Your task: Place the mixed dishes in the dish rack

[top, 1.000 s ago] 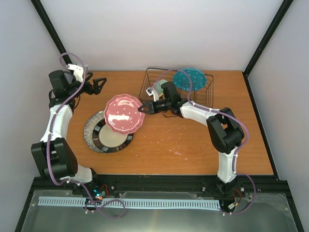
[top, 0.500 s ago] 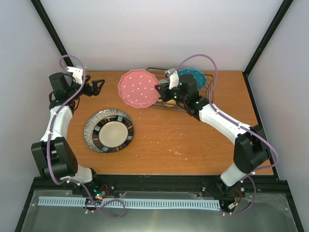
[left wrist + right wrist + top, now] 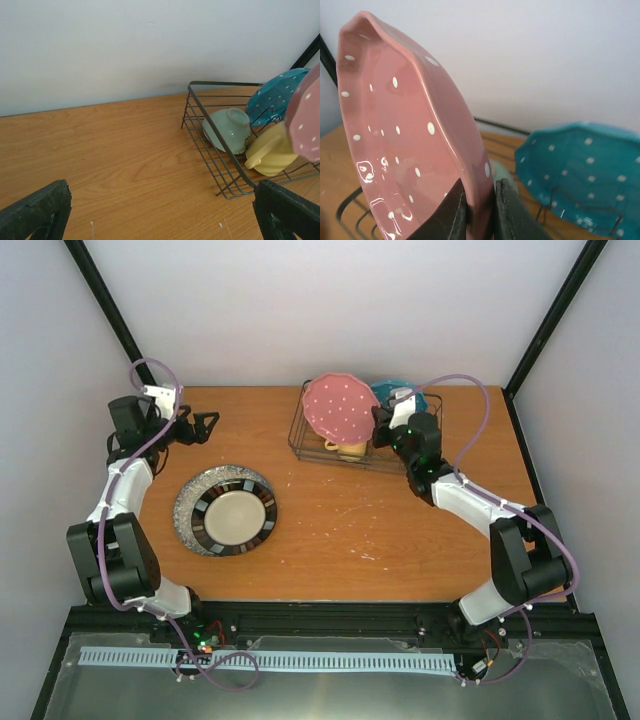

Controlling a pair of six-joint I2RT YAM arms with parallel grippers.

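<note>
Right fingers [image 3: 454, 212]: clenched on the rim of the pink white-dotted plate [image 3: 410, 140], which I hold on edge above the dish rack [image 3: 296, 440].
Left fingers [image 3: 35, 212]: spread wide, grasping nothing, over the far left of the table [image 3: 400, 530].
Already in rack: yellow mug [image 3: 272, 150], pale green bowl [image 3: 227, 130], teal white-dotted plate [image 3: 272, 97].
Left to load: dark-rimmed cream plate [image 3: 237, 518], lying on the largest grey speckled plate [image 3: 188, 502].
Progress: about half, I judge.

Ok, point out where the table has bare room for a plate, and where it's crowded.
Bare: the wood between the stacked plates and the right arm, and between the left gripper and the dish rack. Crowded: the rack, under the pink plate.
</note>
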